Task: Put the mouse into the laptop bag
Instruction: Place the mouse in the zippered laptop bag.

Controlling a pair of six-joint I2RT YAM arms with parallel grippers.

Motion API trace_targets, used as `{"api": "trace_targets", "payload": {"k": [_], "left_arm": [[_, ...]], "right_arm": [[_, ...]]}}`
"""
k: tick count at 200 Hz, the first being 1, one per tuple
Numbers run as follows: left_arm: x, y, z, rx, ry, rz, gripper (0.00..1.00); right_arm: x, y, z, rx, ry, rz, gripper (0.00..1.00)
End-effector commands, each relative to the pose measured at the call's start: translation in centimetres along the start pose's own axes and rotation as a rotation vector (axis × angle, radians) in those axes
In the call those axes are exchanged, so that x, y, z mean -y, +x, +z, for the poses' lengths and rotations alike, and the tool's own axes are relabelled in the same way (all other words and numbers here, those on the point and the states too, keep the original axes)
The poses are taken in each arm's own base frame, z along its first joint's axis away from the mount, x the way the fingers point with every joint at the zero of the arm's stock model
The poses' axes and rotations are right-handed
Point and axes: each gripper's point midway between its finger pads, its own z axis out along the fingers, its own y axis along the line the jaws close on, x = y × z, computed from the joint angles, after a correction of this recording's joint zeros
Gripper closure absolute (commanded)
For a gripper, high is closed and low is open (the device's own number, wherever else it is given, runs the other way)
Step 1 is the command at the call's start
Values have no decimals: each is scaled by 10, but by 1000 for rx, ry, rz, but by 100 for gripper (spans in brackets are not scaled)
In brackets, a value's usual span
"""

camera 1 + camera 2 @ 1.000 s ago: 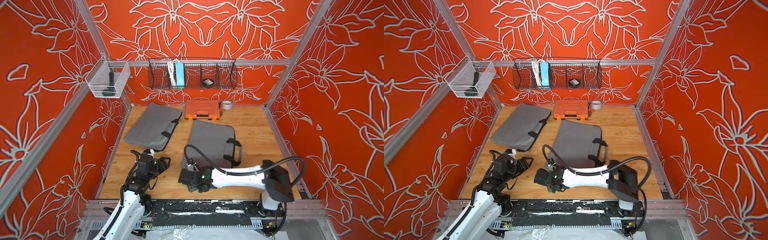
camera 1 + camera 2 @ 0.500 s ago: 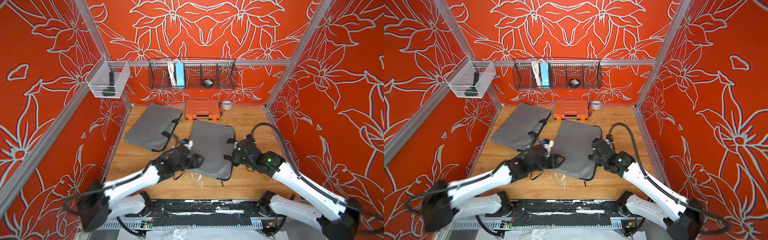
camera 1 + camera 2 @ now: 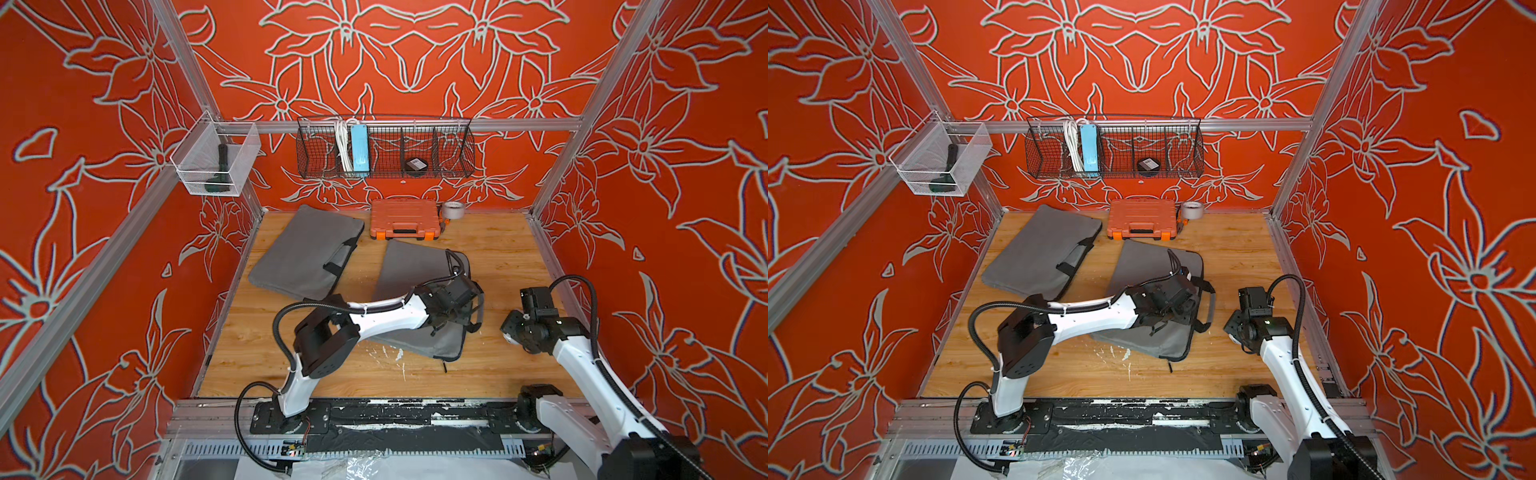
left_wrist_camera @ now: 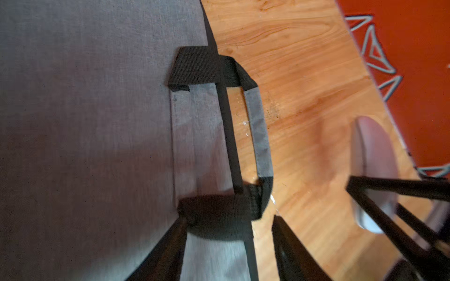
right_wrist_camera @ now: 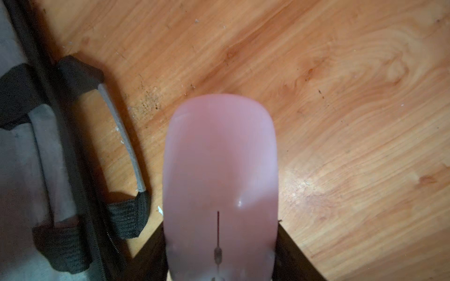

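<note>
- There are two pincers, one mouse and two grey laptop bags on the wooden worktop (image 3: 498,249).
- The right pincer (image 5: 220,225) grasps the one pink mouse (image 5: 219,158). A black finger sits against each side of it.
- The mouse's long way runs straight out from that pincer. Its wheel end sits between the fingers, and its round end points away from them.
- The mouse is outside the bags. I cannot tell if it touches the worktop.
- The near laptop bag (image 3: 411,266) lies just beside the right pincer, on the side where the left pincer is. Its handle (image 5: 121,136) runs nearly alongside the mouse.
- The left pincer (image 4: 229,219) is over that bag's edge. Its two fingers stand apart with the black end of the handle below them. They do not squeeze it.
- The other laptop bag (image 3: 307,249) lies well past the left pincer.
- Far past both pincers, by the back wall, are one orange case (image 3: 405,224), one tape roll (image 3: 452,210), one black wire basket (image 3: 453,149) and one white mesh basket (image 3: 191,170).
</note>
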Motion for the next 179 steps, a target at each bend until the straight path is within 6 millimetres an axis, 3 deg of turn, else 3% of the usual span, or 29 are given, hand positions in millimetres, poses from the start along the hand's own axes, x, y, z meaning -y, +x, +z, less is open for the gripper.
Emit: {"api": "trace_targets", "payload": {"k": [1,22,56,67,79,86,121,153,179], "left_arm": [[-36,4,24,-16,-219,51,42],[-59,6,49,-31,-389,72,42],[-70,22,84,-101,-486,114,44],[-70,25,91,-113,-480,119,55],[-65,24,91,-116,-454,111,88],[-61,21,89,-118,-429,104,99],[-38,-25,55,-72,-256,32,100],[-23,-76,-6,34,-157,-18,100],[-17,-95,-41,83,-98,-32,100]], "right_arm": [[-5,-2,-2,21,-46,-13,61],[-5,0,-2,17,-54,-16,60],[-7,2,1,-6,-55,-22,60],[-7,2,1,-5,-58,-22,60],[-8,2,1,-2,-62,-22,60],[-9,2,1,-3,-67,-21,60],[-29,5,5,-33,-171,-27,60],[-67,2,9,-82,-337,-27,60],[-92,-7,10,-110,-418,-23,60]]}}
